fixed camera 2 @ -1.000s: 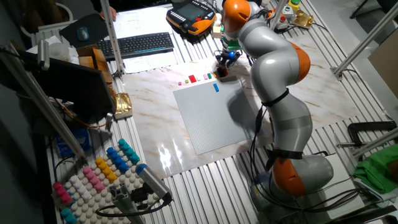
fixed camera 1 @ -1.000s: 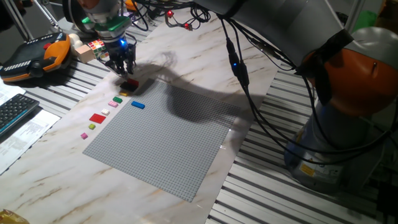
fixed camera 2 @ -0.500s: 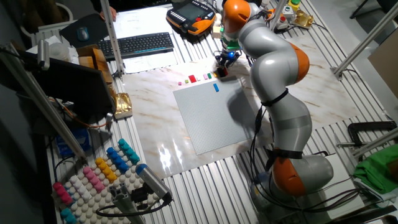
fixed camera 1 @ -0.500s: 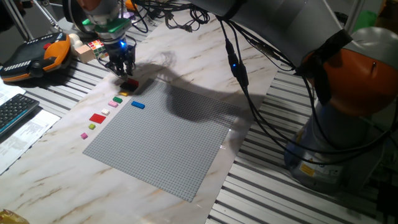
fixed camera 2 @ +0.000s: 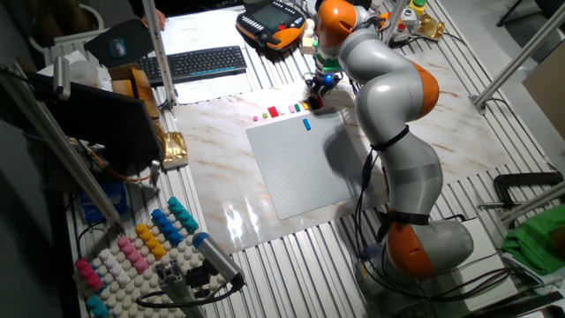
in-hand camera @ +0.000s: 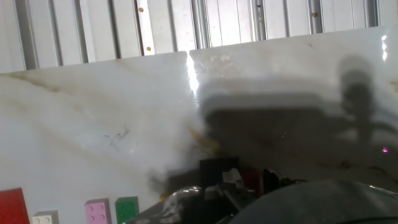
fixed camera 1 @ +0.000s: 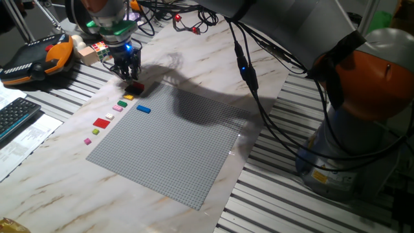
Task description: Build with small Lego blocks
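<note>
My gripper (fixed camera 1: 128, 72) hangs just above the table at the far left corner of the grey baseplate (fixed camera 1: 169, 142), fingers slightly apart with a small red Lego block between them. Directly below it lies a black small Lego block (fixed camera 1: 134, 87). In the hand view the black block (in-hand camera: 217, 169) sits just ahead of the blurred fingertips. A row of loose blocks runs along the plate's left edge: yellow (fixed camera 1: 128, 97), green (fixed camera 1: 123, 103), pink (fixed camera 1: 118, 107), white (fixed camera 1: 109, 116), red (fixed camera 1: 101, 122). A blue block (fixed camera 1: 143, 109) sits on the plate. The other fixed view also shows the gripper (fixed camera 2: 318, 95) and the blue block (fixed camera 2: 307, 124).
A Rubik's cube (fixed camera 1: 98, 49) and an orange teach pendant (fixed camera 1: 39, 58) lie behind the gripper. A keyboard (fixed camera 1: 16, 116) is at the left edge. Black cables (fixed camera 1: 249, 77) trail from the arm over the marble board. Slotted metal rails surround the board.
</note>
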`<action>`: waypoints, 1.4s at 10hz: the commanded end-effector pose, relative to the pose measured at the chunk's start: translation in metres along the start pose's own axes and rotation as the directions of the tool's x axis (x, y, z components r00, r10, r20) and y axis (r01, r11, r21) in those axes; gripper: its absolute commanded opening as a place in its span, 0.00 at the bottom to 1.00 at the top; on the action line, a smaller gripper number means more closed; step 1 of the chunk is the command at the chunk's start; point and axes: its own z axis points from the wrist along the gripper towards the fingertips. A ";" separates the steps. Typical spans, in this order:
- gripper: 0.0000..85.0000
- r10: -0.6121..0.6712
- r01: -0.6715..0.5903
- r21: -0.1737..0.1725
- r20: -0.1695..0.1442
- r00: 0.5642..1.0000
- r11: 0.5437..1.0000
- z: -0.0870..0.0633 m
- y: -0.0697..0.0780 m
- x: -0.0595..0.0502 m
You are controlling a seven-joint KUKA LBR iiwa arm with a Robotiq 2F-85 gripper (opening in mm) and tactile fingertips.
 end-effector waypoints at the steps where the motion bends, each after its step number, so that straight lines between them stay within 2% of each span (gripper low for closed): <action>1: 0.34 -0.001 0.001 -0.002 0.000 1.000 1.000 0.001 0.000 0.000; 14: 0.34 -0.030 0.031 -0.019 0.011 0.999 0.999 0.012 -0.015 -0.005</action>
